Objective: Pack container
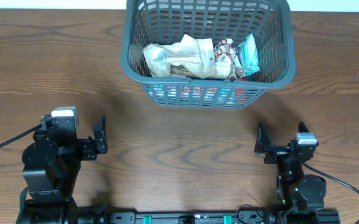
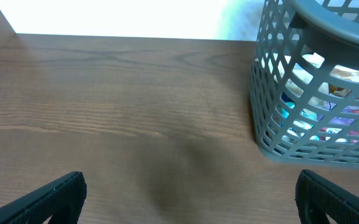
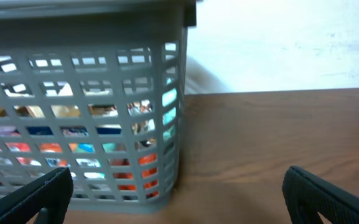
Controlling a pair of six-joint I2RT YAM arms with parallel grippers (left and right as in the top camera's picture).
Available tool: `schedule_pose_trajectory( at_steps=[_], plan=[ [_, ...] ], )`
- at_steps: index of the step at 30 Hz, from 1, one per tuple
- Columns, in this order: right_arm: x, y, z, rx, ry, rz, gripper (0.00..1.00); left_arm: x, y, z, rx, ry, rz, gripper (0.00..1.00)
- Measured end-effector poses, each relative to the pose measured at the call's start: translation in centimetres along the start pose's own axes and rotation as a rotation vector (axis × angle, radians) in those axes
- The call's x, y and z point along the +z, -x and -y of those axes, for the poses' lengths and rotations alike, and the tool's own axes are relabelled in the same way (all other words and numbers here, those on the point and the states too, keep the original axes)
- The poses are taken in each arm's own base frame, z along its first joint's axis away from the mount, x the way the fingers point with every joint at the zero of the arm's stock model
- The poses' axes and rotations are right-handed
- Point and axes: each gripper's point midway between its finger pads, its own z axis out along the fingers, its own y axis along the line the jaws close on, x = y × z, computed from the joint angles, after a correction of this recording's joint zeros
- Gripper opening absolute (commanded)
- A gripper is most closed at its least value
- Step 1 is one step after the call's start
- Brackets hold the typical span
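The dark grey lattice basket (image 1: 279,62) stands at the back middle of the wooden table. It holds several snack packets, among them a cream one (image 1: 179,57) and a teal one (image 1: 249,55). The basket also shows in the left wrist view (image 2: 272,112) at right and in the right wrist view (image 3: 104,81) at left, with coloured packets behind the slots. My left gripper (image 1: 99,142) is open and empty at the front left. My right gripper (image 1: 262,147) is open and empty at the front right. Both are well short of the basket.
The wooden table (image 1: 179,137) spreads between the two arms and the basket. A black cable (image 1: 5,144) runs off the left arm toward the left edge. A pale wall (image 3: 279,43) lies behind the table.
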Motion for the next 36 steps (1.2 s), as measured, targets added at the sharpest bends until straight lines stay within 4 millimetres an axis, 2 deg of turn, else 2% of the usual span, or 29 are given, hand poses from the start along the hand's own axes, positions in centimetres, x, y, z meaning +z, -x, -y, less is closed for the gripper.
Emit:
schedule_pose_trajectory(
  at_steps=[2, 7, 12, 36],
  plan=[
    [0.1, -0.7, 0.2, -0.013, -0.008, -0.013, 0.99, 0.0, 0.0, 0.0, 0.0, 0.0, 0.0, 0.99],
    [0.1, -1.0, 0.2, -0.077, -0.013, -0.022, 0.99, 0.0, 0.0, 0.0, 0.0, 0.0, 0.0, 0.99],
    [0.0, -3.0, 0.3, -0.121, -0.01, -0.102, 0.99, 0.0, 0.0, 0.0, 0.0, 0.0, 0.0, 0.99],
    [0.0, -3.0, 0.3, -0.139, -0.009, -0.1, 0.99, 0.0, 0.0, 0.0, 0.0, 0.0, 0.0, 0.98]
  ],
)
